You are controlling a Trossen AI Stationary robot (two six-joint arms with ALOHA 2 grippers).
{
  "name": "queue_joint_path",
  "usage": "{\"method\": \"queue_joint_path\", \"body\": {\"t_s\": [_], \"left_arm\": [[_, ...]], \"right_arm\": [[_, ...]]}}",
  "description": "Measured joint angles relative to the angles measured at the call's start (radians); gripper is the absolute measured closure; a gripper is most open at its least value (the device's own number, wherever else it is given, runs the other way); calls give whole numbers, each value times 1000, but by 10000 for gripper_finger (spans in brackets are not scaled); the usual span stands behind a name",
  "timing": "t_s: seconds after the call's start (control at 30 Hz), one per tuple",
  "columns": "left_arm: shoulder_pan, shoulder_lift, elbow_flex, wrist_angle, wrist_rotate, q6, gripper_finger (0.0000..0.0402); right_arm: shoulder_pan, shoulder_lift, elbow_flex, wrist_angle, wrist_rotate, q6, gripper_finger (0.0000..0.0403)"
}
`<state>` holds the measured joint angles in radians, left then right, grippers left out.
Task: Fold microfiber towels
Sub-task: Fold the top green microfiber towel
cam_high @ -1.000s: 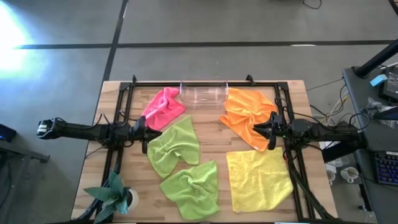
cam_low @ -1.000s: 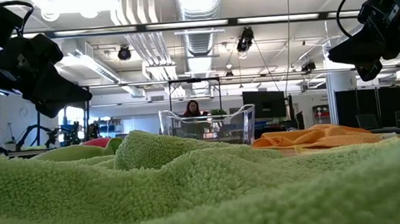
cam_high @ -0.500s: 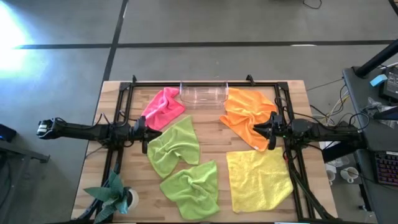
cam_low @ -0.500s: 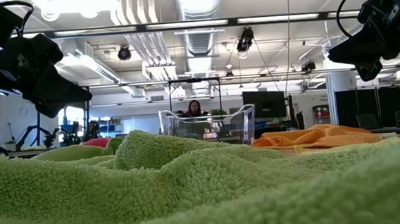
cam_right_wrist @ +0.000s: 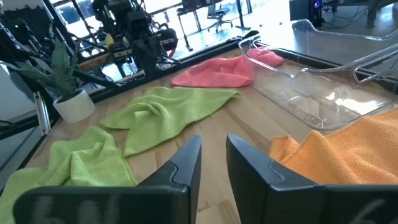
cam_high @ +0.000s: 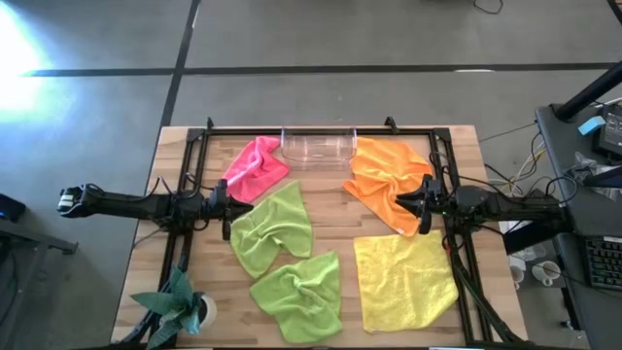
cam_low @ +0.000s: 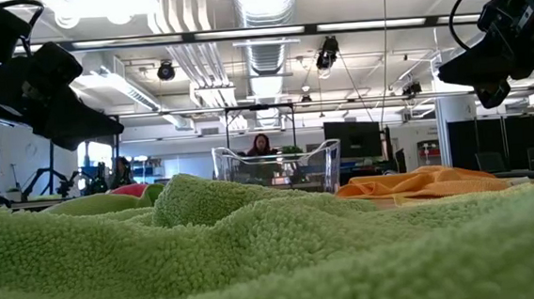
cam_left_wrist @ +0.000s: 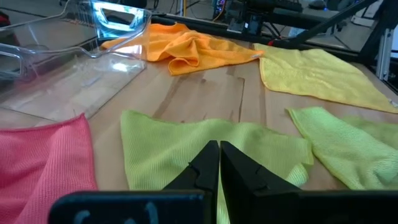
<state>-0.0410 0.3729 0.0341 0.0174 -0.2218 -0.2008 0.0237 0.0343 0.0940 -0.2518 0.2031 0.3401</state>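
Observation:
Five towels lie crumpled or spread on the wooden table: hot pink (cam_high: 255,165) at far left, orange (cam_high: 387,175) at far right, one lime green (cam_high: 274,226) in the middle, a second lime green (cam_high: 299,292) near the front edge, and yellow (cam_high: 403,282) at near right. My left gripper (cam_high: 233,209) hovers shut and empty over the left edge of the middle green towel (cam_left_wrist: 186,143). My right gripper (cam_high: 420,206) hovers open and empty over the near right part of the orange towel (cam_right_wrist: 336,155).
A clear plastic tray (cam_high: 319,146) stands at the far edge between the pink and orange towels. A small potted plant (cam_high: 180,303) stands at the near left corner. A black frame (cam_high: 194,146) runs around the work area. A person (cam_low: 259,145) shows far behind the table.

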Motion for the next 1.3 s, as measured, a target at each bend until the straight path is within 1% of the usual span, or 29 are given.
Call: {"method": "queue_joint_path", "body": {"t_s": [0.43, 0.67, 0.93, 1.07, 1.2, 1.3], "left_arm": [[0, -2, 0, 36, 0, -1, 402], [0, 5, 0, 113, 0, -1, 402], [0, 23, 0, 118, 8, -3, 400], [0, 32, 0, 138, 7, -5, 379], [0, 45, 0, 141, 6, -5, 337], [0, 54, 0, 179, 5, -5, 301]], "right_arm": [[0, 0, 0, 0, 0, 0, 335], [0, 0, 0, 0, 0, 0, 335], [0, 0, 0, 0, 0, 0, 335], [0, 0, 0, 1, 0, 0, 335], [0, 0, 0, 1, 0, 0, 335], [0, 0, 0, 1, 0, 0, 335]]}}
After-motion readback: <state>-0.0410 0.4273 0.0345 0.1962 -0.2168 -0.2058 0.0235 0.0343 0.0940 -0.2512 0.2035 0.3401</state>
